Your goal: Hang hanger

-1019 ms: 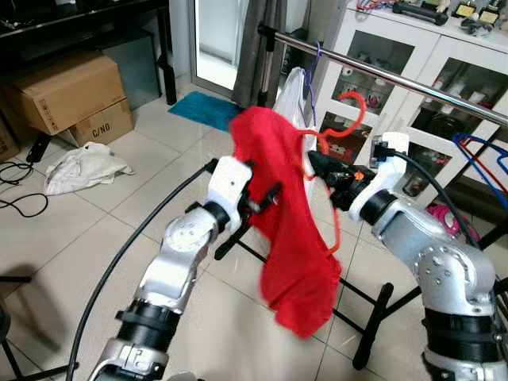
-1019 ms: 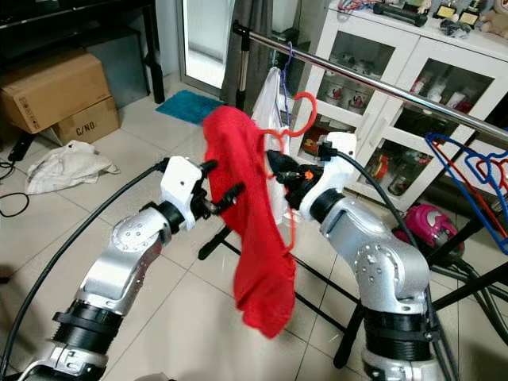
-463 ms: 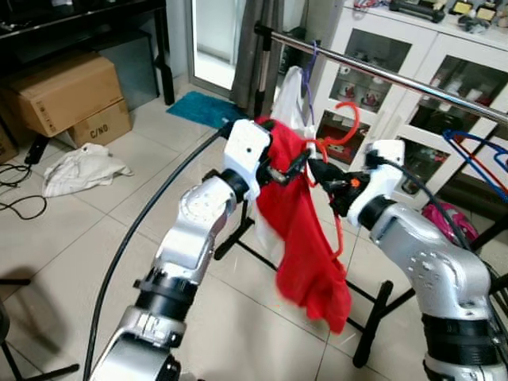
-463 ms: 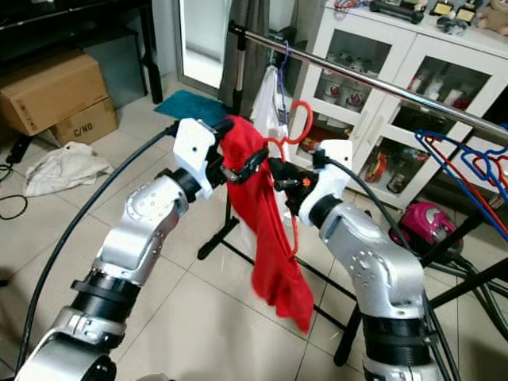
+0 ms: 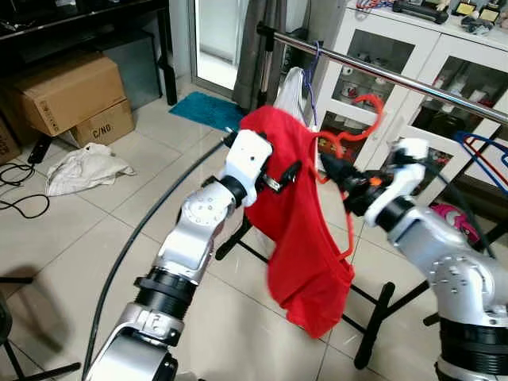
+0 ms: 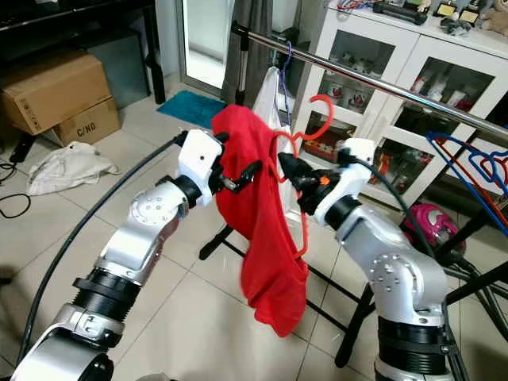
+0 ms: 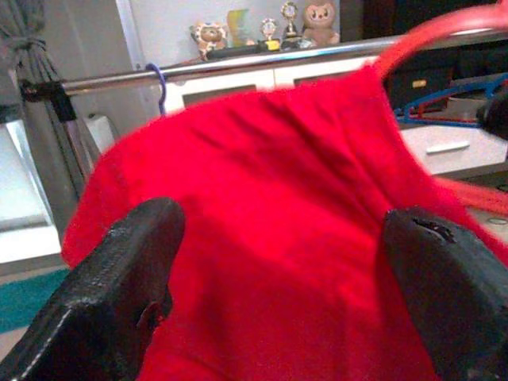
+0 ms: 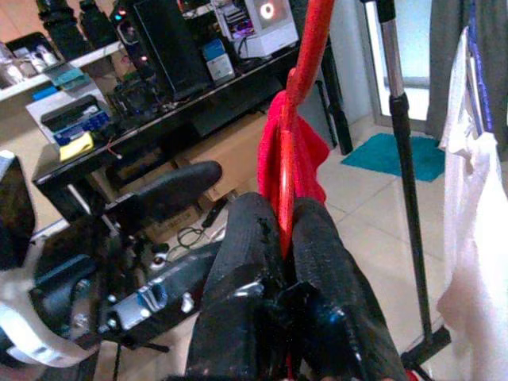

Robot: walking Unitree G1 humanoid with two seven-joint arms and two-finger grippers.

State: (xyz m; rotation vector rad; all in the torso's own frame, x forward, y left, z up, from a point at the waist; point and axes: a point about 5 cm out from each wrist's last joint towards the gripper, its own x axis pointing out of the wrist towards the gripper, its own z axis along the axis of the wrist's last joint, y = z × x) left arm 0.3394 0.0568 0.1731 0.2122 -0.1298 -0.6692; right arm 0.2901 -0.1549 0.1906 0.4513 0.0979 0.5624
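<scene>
Right gripper (image 6: pixel 287 167): I see its two black fingers (image 8: pixel 246 262) pressed together on the thin neck of the red hanger (image 5: pixel 361 119), just below the hook.
Red hanger: held up in front of the steel rail (image 5: pixel 413 79), its hook close under the rail but, as far as I can judge from the head views, not over it.
Red garment (image 5: pixel 305 238): draped on the hanger, hanging down between my two arms, its lower end above the tiled floor (image 5: pixel 103 230).
Left gripper (image 5: pixel 287 171): at the garment's left shoulder; in the left wrist view the fingers (image 7: pixel 119 294) stand wide apart with the red cloth between them.
Steel rail: runs across in front of the white glass-door cabinet (image 6: pixel 444 79); a white garment (image 6: pixel 266 99) hangs from a purple hook near the rail's left end, blue hangers (image 6: pixel 468 163) near its right end.
Floor, left side: cardboard boxes (image 5: pixel 67 95), a crumpled white cloth (image 5: pixel 83 167), a teal mat (image 5: pixel 208 109) near the doorway.
</scene>
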